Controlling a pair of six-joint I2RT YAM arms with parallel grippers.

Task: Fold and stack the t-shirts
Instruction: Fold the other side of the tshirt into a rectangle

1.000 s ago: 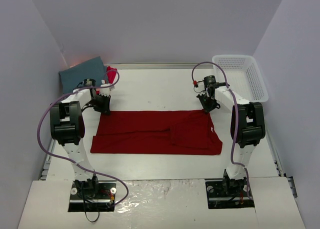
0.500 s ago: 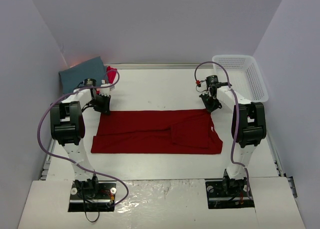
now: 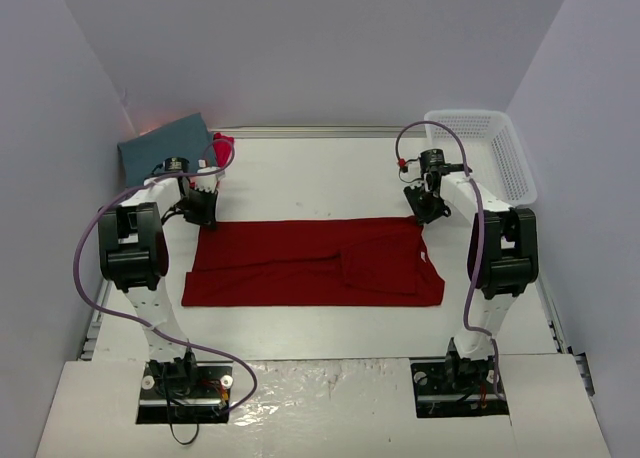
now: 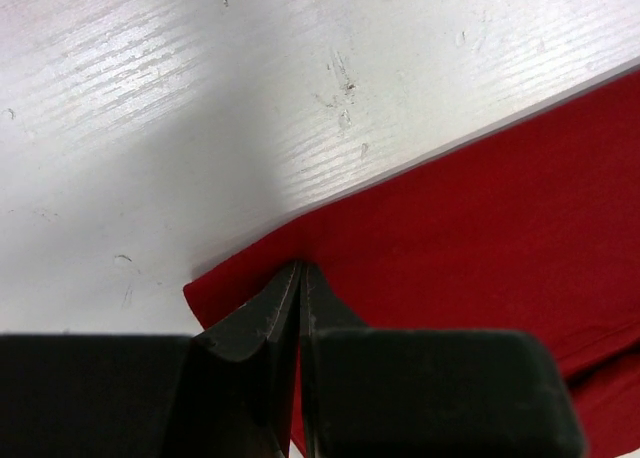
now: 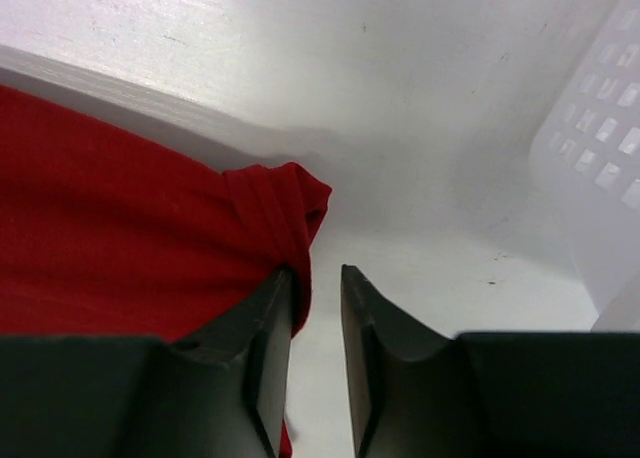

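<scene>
The deep red t-shirt (image 3: pixel 312 263) lies flat across the table as a wide folded band. My left gripper (image 3: pixel 203 208) is at its far left corner; in the left wrist view the gripper (image 4: pixel 300 270) is shut, with red cloth (image 4: pixel 480 208) pinched between the fingers. My right gripper (image 3: pixel 430 206) is just past the far right corner. In the right wrist view it (image 5: pixel 318 271) is open by a narrow gap, and the rolled cloth edge lies at the inner side of its left finger. The slate-teal t-shirt (image 3: pixel 163 144) and the pinkish-red t-shirt (image 3: pixel 222 144) lie at the far left.
A white mesh basket (image 3: pixel 482 150) stands at the far right, close to my right arm; its wall shows in the right wrist view (image 5: pixel 600 148). Walls close in the table on the left, back and right.
My right gripper has let go of the shirt's far right corner and moved back and to the right. My left gripper has shifted only slightly.
</scene>
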